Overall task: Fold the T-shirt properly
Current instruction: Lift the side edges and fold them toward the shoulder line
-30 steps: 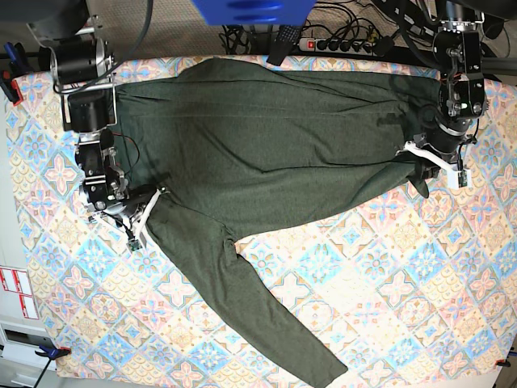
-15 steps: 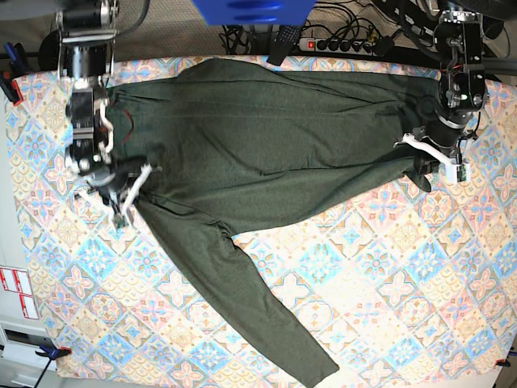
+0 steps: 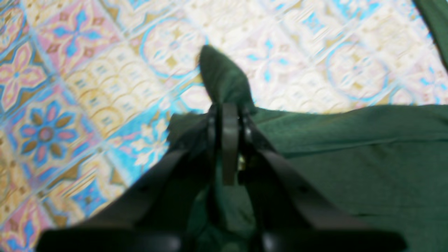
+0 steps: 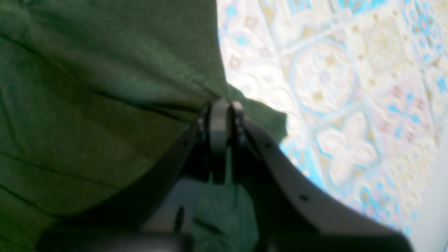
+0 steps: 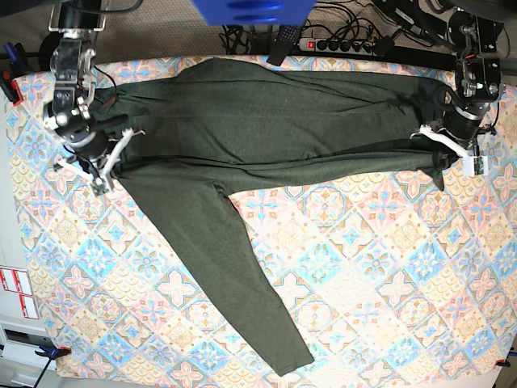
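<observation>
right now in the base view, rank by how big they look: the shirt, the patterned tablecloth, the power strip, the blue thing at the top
1. patterned tablecloth
2. T-shirt
3. blue thing, cut off by the frame's top edge, so its full size is unknown
4. power strip, partly hidden by cables

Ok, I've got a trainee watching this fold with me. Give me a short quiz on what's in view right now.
1. True or false: both grippers are shut on the T-shirt.
2. Which part of the shirt trails diagonally toward the near edge of the patterned tablecloth? A) hem B) a long sleeve C) collar
3. Fill in: the left gripper appears on the base view's ____ side.

Key
1. True: the right gripper and the left one each pinch fabric.
2. B, the sleeve.
3. Right.
</observation>
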### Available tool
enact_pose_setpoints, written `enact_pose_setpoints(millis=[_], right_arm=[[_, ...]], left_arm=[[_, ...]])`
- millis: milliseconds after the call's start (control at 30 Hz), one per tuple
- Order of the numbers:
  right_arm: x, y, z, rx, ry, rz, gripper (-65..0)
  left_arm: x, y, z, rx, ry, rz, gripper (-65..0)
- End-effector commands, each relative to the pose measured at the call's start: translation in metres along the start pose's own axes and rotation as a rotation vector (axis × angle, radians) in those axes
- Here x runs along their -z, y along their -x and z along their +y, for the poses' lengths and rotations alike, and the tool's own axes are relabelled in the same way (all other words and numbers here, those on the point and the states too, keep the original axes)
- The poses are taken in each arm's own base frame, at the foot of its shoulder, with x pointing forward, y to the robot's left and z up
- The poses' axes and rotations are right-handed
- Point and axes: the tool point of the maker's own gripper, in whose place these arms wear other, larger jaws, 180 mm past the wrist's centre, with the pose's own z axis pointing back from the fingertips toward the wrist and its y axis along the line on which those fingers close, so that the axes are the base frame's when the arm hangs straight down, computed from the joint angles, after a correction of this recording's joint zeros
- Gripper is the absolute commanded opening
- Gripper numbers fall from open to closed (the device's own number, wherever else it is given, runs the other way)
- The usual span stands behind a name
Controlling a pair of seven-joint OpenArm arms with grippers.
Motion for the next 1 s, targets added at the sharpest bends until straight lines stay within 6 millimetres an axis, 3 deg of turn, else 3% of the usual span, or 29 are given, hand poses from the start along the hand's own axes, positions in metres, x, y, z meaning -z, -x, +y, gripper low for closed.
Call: enact_pose_setpoints(millis=[0,467,600,733,967], right_arm=[[-0.007,-0.007,-0.011,-0.017,0.027,-0.032,-64.9],[-0.032,0.021,0.009,-0.049,0.001,0.011,-64.9],[-0.038,0.032,0.000,-0.037,0.026,0.033,-64.9],[-0.041,0.038,-0.008,-0.027,0.047,0.047,-64.9],[-0.045,0.051,-0.004,-0.026,0.037,0.077,-65.0]], left_arm=[[-0.002,-0.016,0.003,0.022,-0.001,-0.045,-65.0],[-0.013,0.004,0.015,0.050,-0.022,0.015,-65.0],[-0.018,0.002,0.030,0.044,-0.060,0.008,-65.0],[-0.018,0.003,0.031,0.047,-0.062,0.011,-65.0],[-0.019,0.019,0.035,0.068,-0.078,0.055,-65.0]])
